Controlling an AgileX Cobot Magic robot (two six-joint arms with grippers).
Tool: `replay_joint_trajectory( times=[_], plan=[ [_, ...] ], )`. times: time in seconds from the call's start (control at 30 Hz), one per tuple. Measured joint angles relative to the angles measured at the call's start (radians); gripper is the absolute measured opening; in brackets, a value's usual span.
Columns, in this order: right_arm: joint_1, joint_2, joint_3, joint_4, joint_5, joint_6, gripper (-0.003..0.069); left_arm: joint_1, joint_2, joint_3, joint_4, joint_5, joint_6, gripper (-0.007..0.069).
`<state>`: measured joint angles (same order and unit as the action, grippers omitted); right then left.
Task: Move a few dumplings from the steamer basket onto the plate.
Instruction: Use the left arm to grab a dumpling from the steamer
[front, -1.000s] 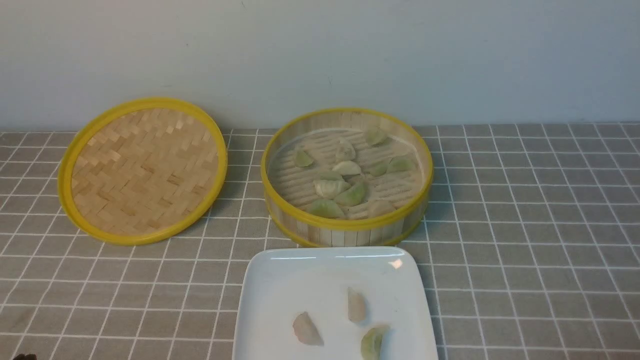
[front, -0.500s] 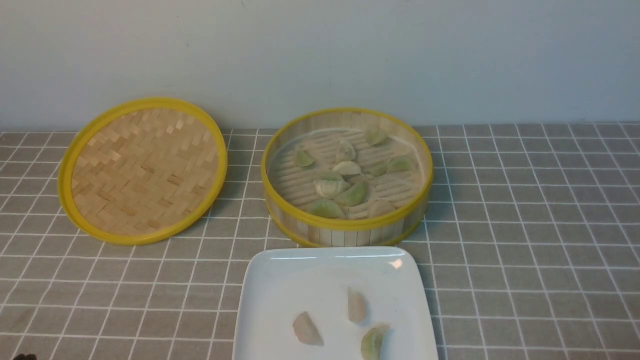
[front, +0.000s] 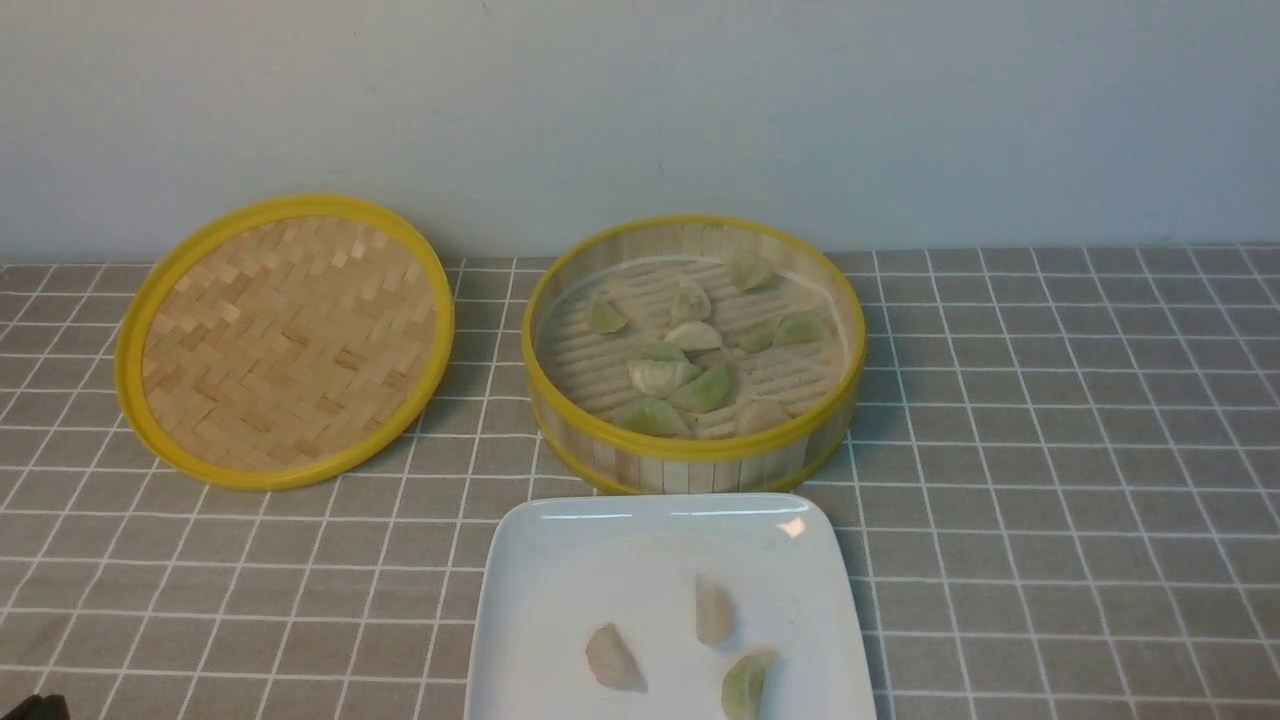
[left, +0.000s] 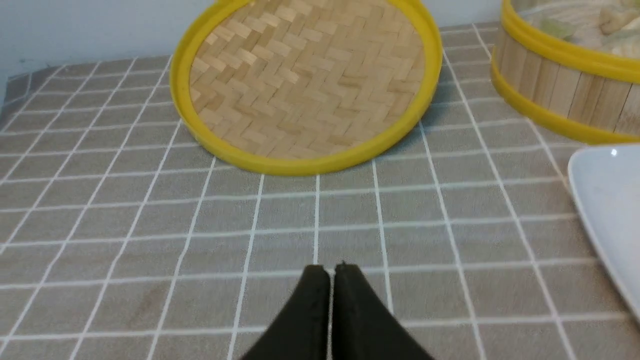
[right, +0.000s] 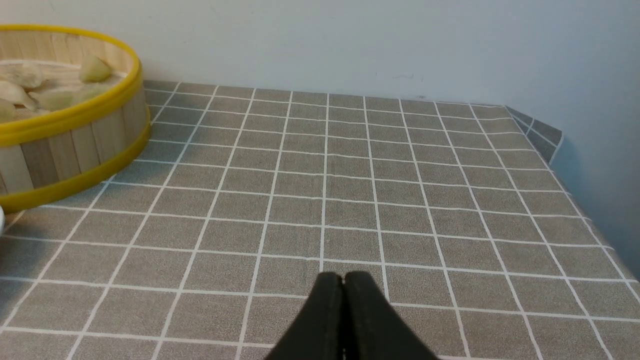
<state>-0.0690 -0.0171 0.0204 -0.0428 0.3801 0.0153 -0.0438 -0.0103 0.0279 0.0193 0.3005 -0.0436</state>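
Note:
The steamer basket (front: 690, 450) stands at the middle back and holds several dumplings (front: 705, 390), green and whitish. The white plate (front: 560, 560) lies just in front of it with three dumplings: two beige (front: 612, 657) (front: 713, 610) and one green (front: 743, 686). My left gripper (left: 330, 268) is shut and empty, low over the cloth in front of the lid; only a dark tip (front: 40, 707) shows at the front view's lower left corner. My right gripper (right: 343, 276) is shut and empty, to the right of the basket (right: 75, 145). It is out of the front view.
The flat woven lid (front: 285, 340) with a yellow rim leans at the back left, also in the left wrist view (left: 305, 85). A grey checked cloth (front: 1050, 450) covers the table. A pale wall runs behind. The table's right edge (right: 590, 220) shows in the right wrist view.
The dark tip of my left gripper at the lower left corner of the front view has shifted slightly. Basket, plate and dumplings have not moved.

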Motion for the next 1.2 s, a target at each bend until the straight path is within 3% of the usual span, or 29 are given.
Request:
replay_joint_trajectory(
  times=[0.2, 0.47, 0.57, 0.7, 0.9, 0.97, 1.0, 1.03, 1.2],
  plan=[
    [0.0, 0.0, 0.0, 0.0, 0.0, 0.0, -0.001, 0.0, 0.0, 0.0, -0.134, -0.215, -0.089, -0.0005],
    [0.0, 0.0, 0.0, 0.0, 0.0, 0.0, -0.001, 0.0, 0.001, -0.018, -0.204, -0.795, -0.134, -0.0005],
    [0.0, 0.0, 0.0, -0.007, 0.0, 0.0, -0.001, 0.0, 0.051, -0.133, -0.204, -0.803, -0.195, -0.0005],
    [0.0, 0.0, 0.0, -0.009, 0.0, 0.0, -0.001, 0.0, 0.223, -0.44, -0.143, -0.537, -0.277, -0.0005],
    [0.0, 0.0, 0.007, 0.058, -0.096, 0.0, -0.001, 0.0, 0.562, -0.822, -0.048, 0.106, -0.277, -0.0005],
    [0.0, 0.0, 0.007, 0.148, -0.2, 0.007, -0.001, 0.0, 0.707, -0.928, -0.062, 0.373, -0.22, -0.0005],
    [0.0, 0.0, 0.007, 0.157, -0.219, 0.01, -0.001, 0.0, 0.719, -0.928, -0.065, 0.392, -0.213, -0.0005],
    [0.0, 0.0, 0.007, 0.226, -0.291, 0.024, -0.001, 0.0, 0.816, -0.974, -0.099, 0.506, -0.15, -0.0005],
    [0.0, 0.0, 0.007, 0.377, -0.414, 0.05, -0.001, -0.001, 1.043, -1.025, -0.269, 0.683, 0.071, -0.0005]
  ],
)
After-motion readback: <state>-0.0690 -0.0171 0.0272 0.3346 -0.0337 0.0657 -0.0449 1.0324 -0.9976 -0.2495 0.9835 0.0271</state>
